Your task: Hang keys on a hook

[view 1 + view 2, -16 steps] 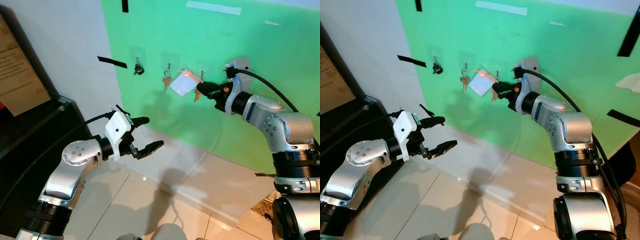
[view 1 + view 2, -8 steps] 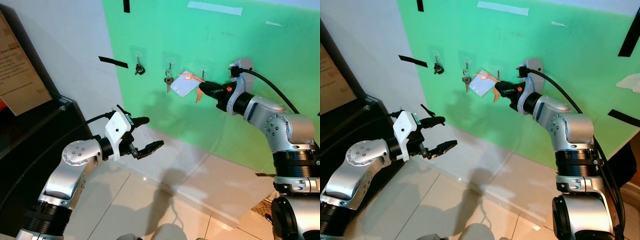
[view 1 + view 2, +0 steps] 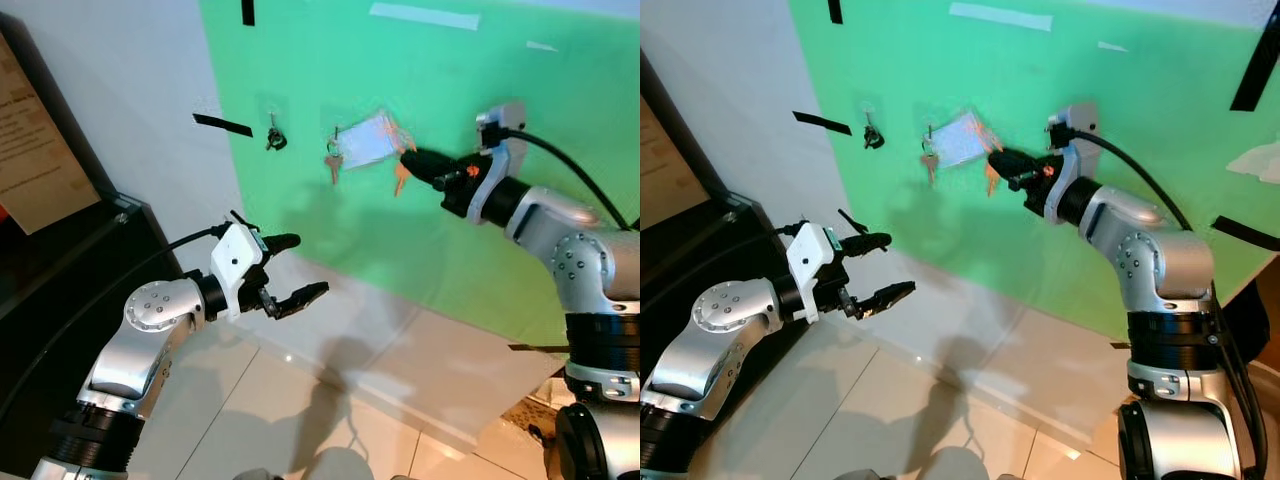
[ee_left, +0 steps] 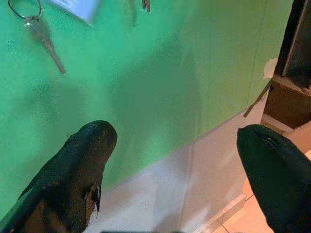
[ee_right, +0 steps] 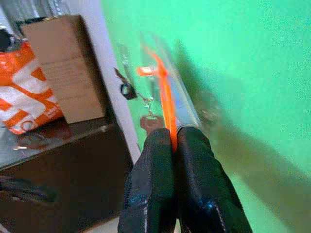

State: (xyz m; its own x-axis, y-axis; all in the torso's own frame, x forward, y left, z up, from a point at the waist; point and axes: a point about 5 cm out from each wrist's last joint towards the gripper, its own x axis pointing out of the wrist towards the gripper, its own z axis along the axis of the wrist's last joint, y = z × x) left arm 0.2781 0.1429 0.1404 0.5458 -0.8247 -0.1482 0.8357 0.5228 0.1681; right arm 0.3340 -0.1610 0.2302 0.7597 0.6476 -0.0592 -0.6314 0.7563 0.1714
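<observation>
Right gripper (image 3: 408,160): raised against the green wall (image 3: 450,80), fingers (image 5: 192,160) pressed together on the orange strap (image 5: 165,104) of the key set.
Key set (image 3: 385,150): held in the air close to the wall, at the level of the hooks; a pale blue tag (image 3: 368,140) and a brownish key (image 3: 400,180) hang from the strap. The picture is blurred here.
Orientation: in the head views the tag's long axis runs roughly level, tilted slightly downward away from the fingers, extending to the robot's left. The key hangs point down, just below the fingertips. In the right wrist view the strap runs straight out from between the fingertips, with the tag beyond them.
Contact with a hook: cannot tell; the blur hides it.
Other keys: a silver and brown bunch (image 3: 332,160) hangs on a hook just left of the tag; a dark bunch (image 3: 273,135) hangs on a hook further left, near the left edge of the green wall.
Left gripper (image 3: 290,270): held out low in front of the wall, well below the hooks, fingers spread wide, holding nothing.
Floor (image 3: 300,400): pale tiles below the wall.
</observation>
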